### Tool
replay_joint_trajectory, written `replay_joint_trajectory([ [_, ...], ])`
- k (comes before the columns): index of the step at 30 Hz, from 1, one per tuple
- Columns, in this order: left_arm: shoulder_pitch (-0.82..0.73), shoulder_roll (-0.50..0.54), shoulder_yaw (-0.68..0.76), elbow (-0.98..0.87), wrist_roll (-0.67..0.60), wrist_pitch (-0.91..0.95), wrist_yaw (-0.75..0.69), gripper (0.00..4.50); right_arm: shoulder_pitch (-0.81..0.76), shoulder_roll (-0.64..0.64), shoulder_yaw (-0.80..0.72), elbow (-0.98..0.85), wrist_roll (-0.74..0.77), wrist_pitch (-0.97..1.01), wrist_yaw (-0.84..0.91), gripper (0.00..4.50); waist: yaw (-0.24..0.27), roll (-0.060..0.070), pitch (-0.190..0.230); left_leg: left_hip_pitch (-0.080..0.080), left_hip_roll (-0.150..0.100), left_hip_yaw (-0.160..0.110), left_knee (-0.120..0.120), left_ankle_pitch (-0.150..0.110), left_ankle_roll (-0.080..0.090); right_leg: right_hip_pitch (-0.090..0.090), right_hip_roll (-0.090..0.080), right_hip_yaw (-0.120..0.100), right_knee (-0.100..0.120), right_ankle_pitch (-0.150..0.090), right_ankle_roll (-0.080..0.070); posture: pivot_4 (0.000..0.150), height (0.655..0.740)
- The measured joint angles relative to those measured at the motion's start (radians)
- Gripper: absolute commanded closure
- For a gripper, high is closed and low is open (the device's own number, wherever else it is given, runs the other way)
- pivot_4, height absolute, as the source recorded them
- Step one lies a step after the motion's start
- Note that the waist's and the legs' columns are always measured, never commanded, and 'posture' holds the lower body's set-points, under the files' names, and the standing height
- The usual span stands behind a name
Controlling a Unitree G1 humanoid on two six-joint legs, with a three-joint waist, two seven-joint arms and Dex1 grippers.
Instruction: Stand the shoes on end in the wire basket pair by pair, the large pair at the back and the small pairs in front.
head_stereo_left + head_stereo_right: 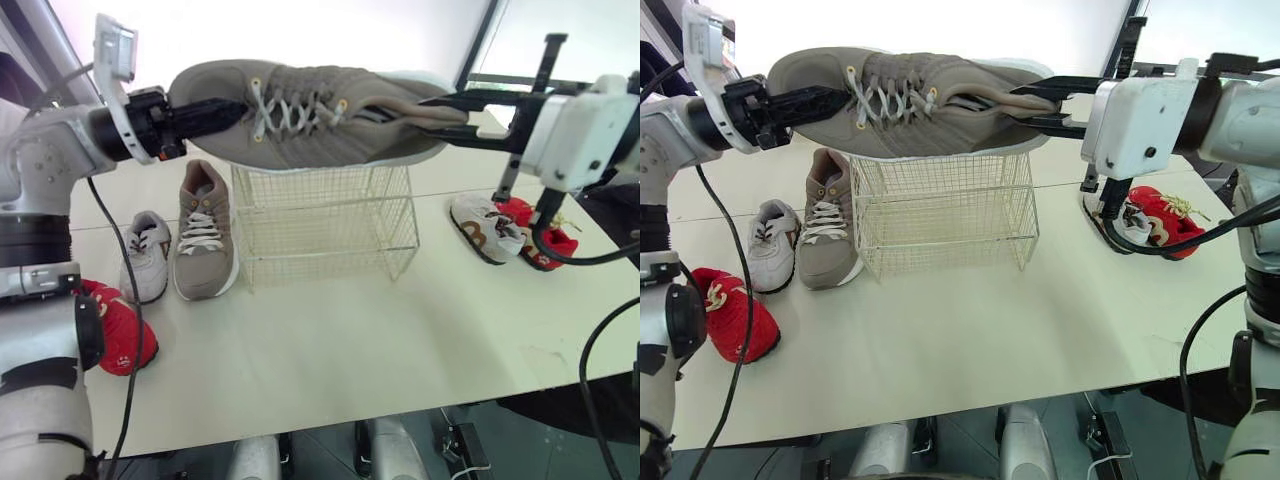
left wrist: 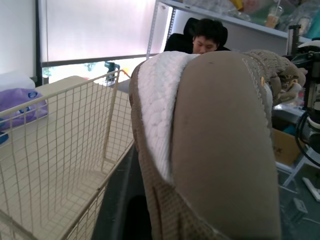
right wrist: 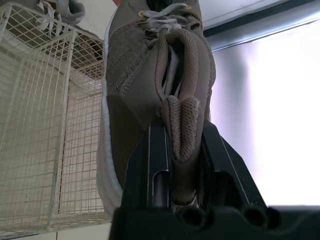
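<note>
Airborne: large taupe shoe, level just above wire basket (laces face head camera). left gripper clamps toe; right gripper pinches heel collar between 2 fingers. second taupe shoe flat on table left of basket, beside small white shoe. red shoe near table's left edge.

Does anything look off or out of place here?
The large taupe sneaker lies level above the cream wire basket, left gripper at its toe, right gripper pinching its heel collar, not on end.
</note>
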Motion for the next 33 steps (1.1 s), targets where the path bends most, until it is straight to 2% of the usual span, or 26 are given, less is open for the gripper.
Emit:
replay_joint_trajectory([
  [3,0.007,-0.007,0.006,-0.001,0.003,0.004,0.005,3.85,-0.007,0.002,-0.011,0.004,0.035,0.051,0.002,1.96,0.001,0.000,0.000,0.000,0.000,0.000,0.000,0.000,0.000,0.001,0.000,0.000,0.000,0.000,0.000,0.150,0.7400],
  [4,0.014,-0.014,0.006,-0.004,0.003,0.005,0.008,3.85,-0.007,0.002,-0.019,0.003,0.065,0.100,0.003,1.36,0.001,0.000,0.000,0.000,0.000,0.000,0.000,0.000,0.000,0.001,0.000,0.000,0.000,0.000,0.000,0.150,0.7400],
  [7,0.030,-0.048,0.026,-0.015,-0.010,0.015,0.036,3.85,0.007,0.000,-0.076,0.007,0.180,0.283,-0.007,0.03,0.004,0.000,0.000,0.000,0.000,0.000,0.001,0.000,0.000,0.001,0.000,0.000,0.000,0.000,0.000,0.150,0.7400],
  [10,0.047,-0.079,0.080,-0.038,-0.045,0.048,0.098,3.85,0.058,-0.018,-0.237,0.033,0.401,0.600,-0.063,0.03,0.007,-0.001,0.000,0.000,0.000,-0.001,0.001,0.000,0.001,0.001,0.000,0.000,0.000,0.002,0.003,0.150,0.7400],
  [13,0.068,-0.102,0.135,-0.073,-0.084,0.074,0.159,3.85,0.151,-0.019,-0.411,0.049,0.575,0.829,-0.147,0.03,0.008,-0.001,-0.001,0.001,0.000,-0.002,0.001,0.000,0.001,0.003,0.000,0.000,0.000,0.002,0.003,0.150,0.7400],
  [15,0.083,-0.135,0.180,-0.101,-0.121,0.096,0.212,3.85,0.266,0.040,-0.516,0.016,0.690,0.948,-0.227,0.03,0.010,-0.004,-0.002,0.003,0.000,-0.003,0.001,0.000,0.001,0.005,0.000,-0.001,0.000,0.002,0.003,0.150,0.7400],
  [18,0.093,-0.170,0.220,-0.139,-0.168,0.122,0.277,3.85,0.399,0.157,-0.545,-0.038,0.794,1.035,-0.344,0.03,0.009,-0.004,-0.002,0.004,0.000,-0.003,0.002,0.000,0.001,0.007,0.000,-0.001,0.001,0.002,0.003,0.150,0.7400],
  [21,0.095,-0.219,0.257,-0.178,-0.221,0.139,0.343,3.85,0.404,0.332,-0.516,-0.102,0.876,1.038,-0.494,0.03,0.002,-0.004,-0.002,0.005,0.000,-0.004,0.002,0.000,0.001,0.007,0.000,-0.001,0.002,0.002,0.003,0.150,0.7400],
  [24,0.095,-0.267,0.262,-0.209,-0.267,0.147,0.389,3.85,0.330,0.446,-0.413,-0.124,0.887,1.002,-0.596,0.03,-0.002,-0.003,-0.002,0.004,0.000,-0.004,0.002,0.000,0.001,0.007,0.000,-0.001,0.002,0.002,0.003,0.150,0.7400],
  [28,0.098,-0.291,0.269,-0.229,-0.302,0.156,0.445,3.85,0.218,0.506,-0.326,-0.113,0.848,0.929,-0.643,0.03,0.001,-0.003,-0.001,0.004,0.000,-0.004,0.002,0.000,0.001,0.007,0.000,-0.001,0.002,0.002,0.004,0.150,0.7400],
  [33,0.125,-0.309,0.273,-0.263,-0.335,0.156,0.500,3.85,0.150,0.542,-0.285,-0.065,0.832,0.873,-0.657,0.03,0.001,-0.003,-0.001,0.004,0.000,-0.004,0.002,0.000,0.001,0.008,0.000,-0.001,0.002,0.002,0.003,0.150,0.7400],
])
